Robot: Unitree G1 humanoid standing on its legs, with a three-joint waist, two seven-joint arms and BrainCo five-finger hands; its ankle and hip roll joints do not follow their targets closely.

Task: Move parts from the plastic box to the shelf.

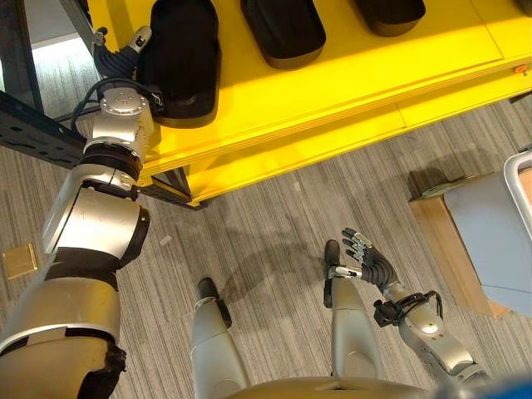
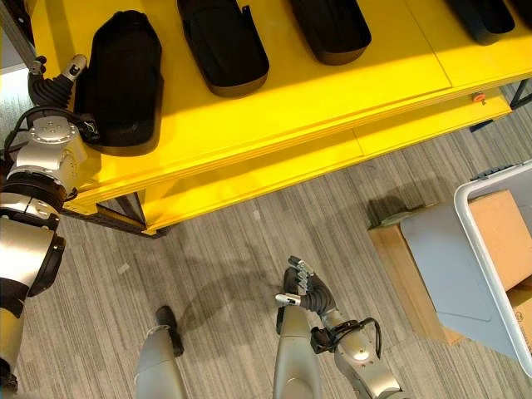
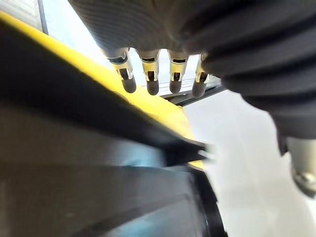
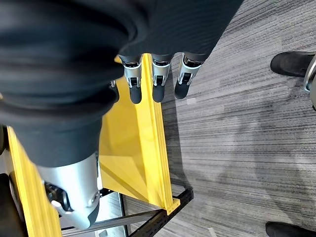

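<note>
A long black moulded part lies at the left end of the yellow shelf. My left hand rests against that part's left edge with its fingers straight over the yellow board, curled round nothing. Several more black parts lie further along the shelf. The plastic box, white-rimmed with grey sides, stands on the floor at the far right. My right hand hangs low over the floor between shelf and box, its fingers relaxed and empty.
A lower yellow tier juts out under the top board. The rack's black metal frame runs along the left. Brown cardboard shows inside the box, and a wooden block sits under its left side. A small tan square lies on the floor.
</note>
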